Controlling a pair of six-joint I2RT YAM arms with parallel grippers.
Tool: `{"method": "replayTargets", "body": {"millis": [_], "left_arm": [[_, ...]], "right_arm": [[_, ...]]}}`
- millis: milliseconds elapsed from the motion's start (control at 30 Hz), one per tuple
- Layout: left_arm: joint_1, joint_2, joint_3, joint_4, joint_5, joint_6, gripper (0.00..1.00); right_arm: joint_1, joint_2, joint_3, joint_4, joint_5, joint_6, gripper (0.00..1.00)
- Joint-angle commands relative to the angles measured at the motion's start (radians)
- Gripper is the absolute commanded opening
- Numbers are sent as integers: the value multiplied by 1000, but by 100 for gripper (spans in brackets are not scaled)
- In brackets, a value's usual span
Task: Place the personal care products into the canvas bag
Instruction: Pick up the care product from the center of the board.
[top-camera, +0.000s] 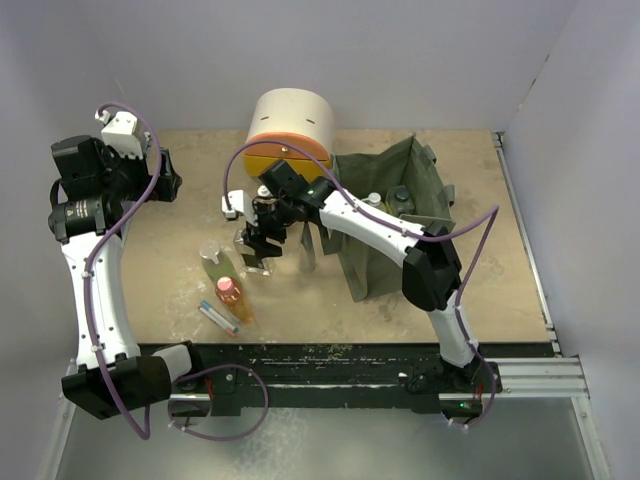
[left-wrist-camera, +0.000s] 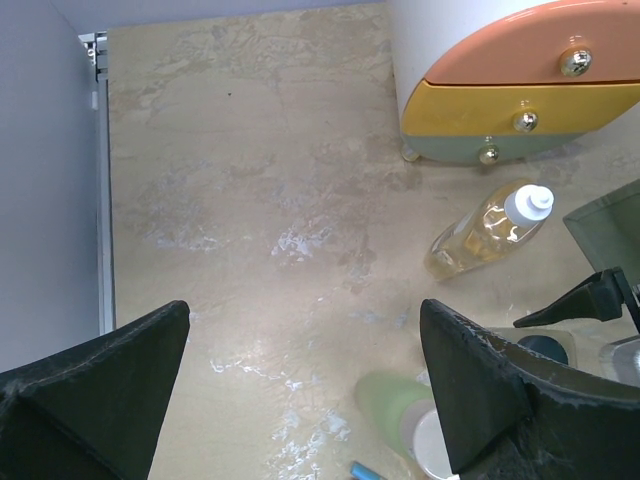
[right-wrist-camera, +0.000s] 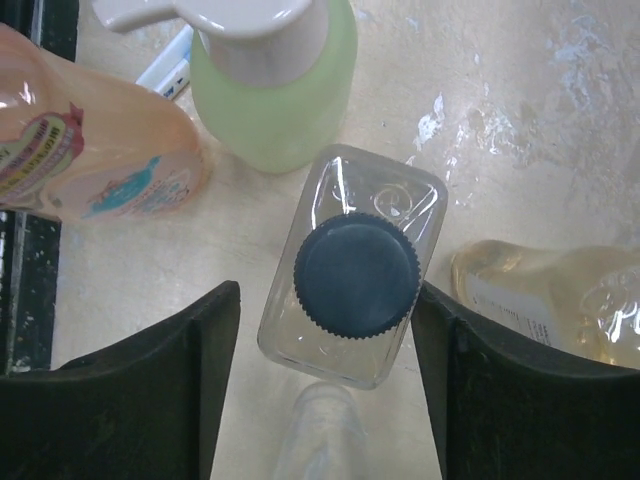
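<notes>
Two bottles (top-camera: 400, 197) sit inside the canvas bag (top-camera: 385, 255); several others wait on the surface (top-camera: 180, 260). The right end effector (right-wrist-camera: 325, 305) straddles a clear bottle (right-wrist-camera: 350, 270), not yet clamped; the left end effector (left-wrist-camera: 305, 325) gapes.

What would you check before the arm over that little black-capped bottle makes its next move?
1. The right gripper straddles the clear square black-capped bottle: ok.
2. Both fingers pressed on it: not ok, one finger shows a gap.
3. Bottle upright, cap facing up: ok.
4. Neighbours clear: pale green pump bottle ok; amber bottle beside the other finger, cannot tell.
5. The canvas bag has its mouth open: ok.
6. The left gripper is open, empty and off to the side: ok.
</notes>
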Motion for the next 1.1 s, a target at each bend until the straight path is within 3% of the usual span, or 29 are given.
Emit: {"method": "replayTargets", "body": {"millis": [0, 100, 233, 533, 1067], "left_arm": [[7, -24, -5, 45, 28, -13, 99], [8, -25, -4, 44, 33, -13, 99], [7, -33, -10, 44, 36, -12, 99], [8, -44, -21, 51, 41, -12, 99], [7, -45, -35, 50, 41, -7, 99]], "right_arm": [[16, -67, -18, 87, 12, 66, 74], [19, -46, 7, 94, 30, 81, 81], [23, -19, 26, 113, 63, 135, 82], [40, -35, -34, 159, 165, 206, 77], [46, -43, -69, 207, 226, 291, 77]]}}
